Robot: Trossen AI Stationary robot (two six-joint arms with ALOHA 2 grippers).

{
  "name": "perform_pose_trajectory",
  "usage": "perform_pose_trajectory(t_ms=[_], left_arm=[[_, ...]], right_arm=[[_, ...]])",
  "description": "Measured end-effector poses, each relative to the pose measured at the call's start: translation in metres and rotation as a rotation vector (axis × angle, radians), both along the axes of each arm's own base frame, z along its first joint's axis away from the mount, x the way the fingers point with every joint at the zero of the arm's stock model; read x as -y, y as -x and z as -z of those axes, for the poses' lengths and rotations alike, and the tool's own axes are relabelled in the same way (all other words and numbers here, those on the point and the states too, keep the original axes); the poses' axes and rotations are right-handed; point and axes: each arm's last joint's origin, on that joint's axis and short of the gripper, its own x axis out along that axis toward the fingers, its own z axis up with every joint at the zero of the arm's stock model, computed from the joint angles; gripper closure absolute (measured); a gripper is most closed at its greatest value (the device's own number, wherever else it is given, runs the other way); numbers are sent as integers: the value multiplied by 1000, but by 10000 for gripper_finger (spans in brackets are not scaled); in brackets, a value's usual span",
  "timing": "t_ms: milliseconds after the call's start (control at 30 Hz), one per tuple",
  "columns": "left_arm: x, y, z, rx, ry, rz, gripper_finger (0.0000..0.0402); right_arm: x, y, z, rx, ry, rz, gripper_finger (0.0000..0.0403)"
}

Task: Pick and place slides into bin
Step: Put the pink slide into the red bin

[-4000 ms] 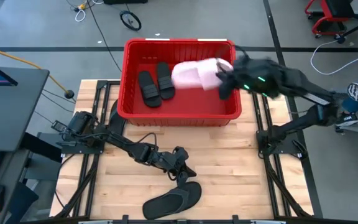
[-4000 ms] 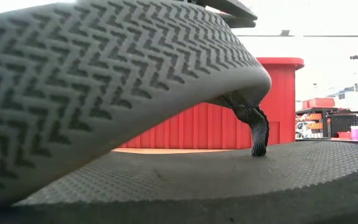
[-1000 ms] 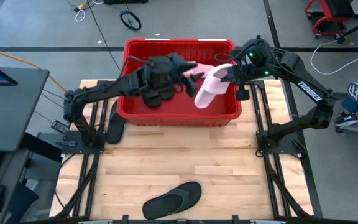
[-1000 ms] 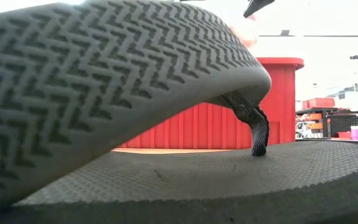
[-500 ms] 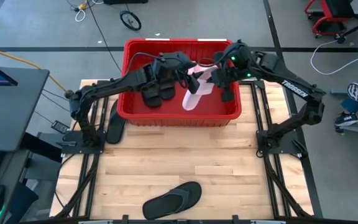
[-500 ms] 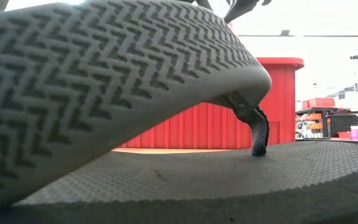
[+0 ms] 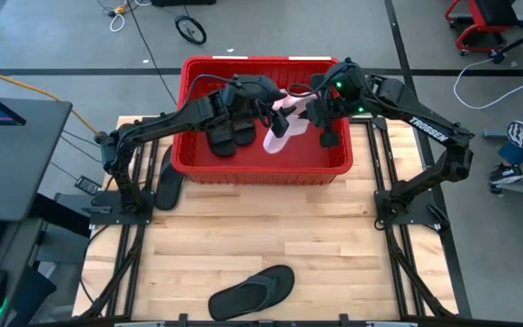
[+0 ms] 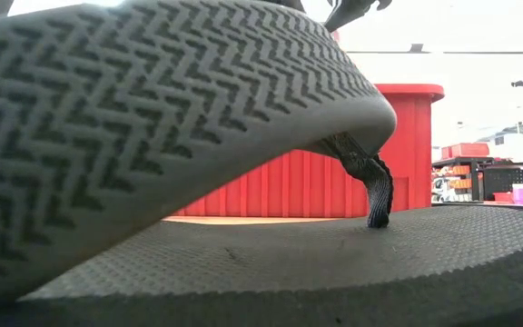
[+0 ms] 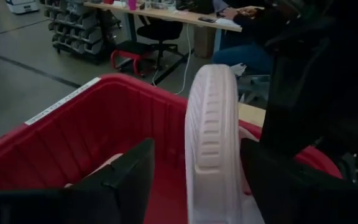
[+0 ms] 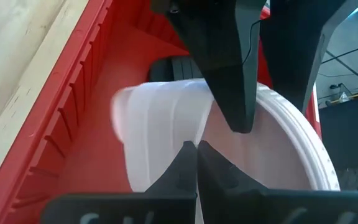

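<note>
- Pale pink foam slide (image 7: 278, 136) hangs on edge inside the ribbed red plastic bin (image 7: 333, 169), pinched by right gripper (image 7: 309, 111).
- Left gripper (image 7: 271, 106), fingers spread, flanks it; best lower before releasing.

a robotics lab or workshop: bare concrete floor (image 7: 53, 54) with loose cables (image 7: 139, 36), a wooden bench (image 7: 271, 236), office chair (image 9: 151, 31) and long desk (image 9: 166, 14) behind, red stools (image 7: 488, 23).
</note>
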Motion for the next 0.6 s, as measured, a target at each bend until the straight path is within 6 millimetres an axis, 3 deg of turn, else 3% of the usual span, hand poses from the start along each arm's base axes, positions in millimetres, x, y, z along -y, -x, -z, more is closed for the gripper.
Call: perform_pose_trajectory(t_ms=[133, 233, 467, 600], left_arm=[[0, 0, 0, 0, 2, 2, 177], [0, 0, 0, -1, 5, 2, 211], [0, 0, 0, 39, 80, -21, 361], [0, 1, 2, 54, 142, -57, 361]], right_arm=[[0, 0, 0, 1, -2, 2, 403], [0, 0, 0, 4, -8, 8, 403], [0, 0, 0, 11, -25, 37, 389], [3, 1, -1, 4, 3, 132, 360]])
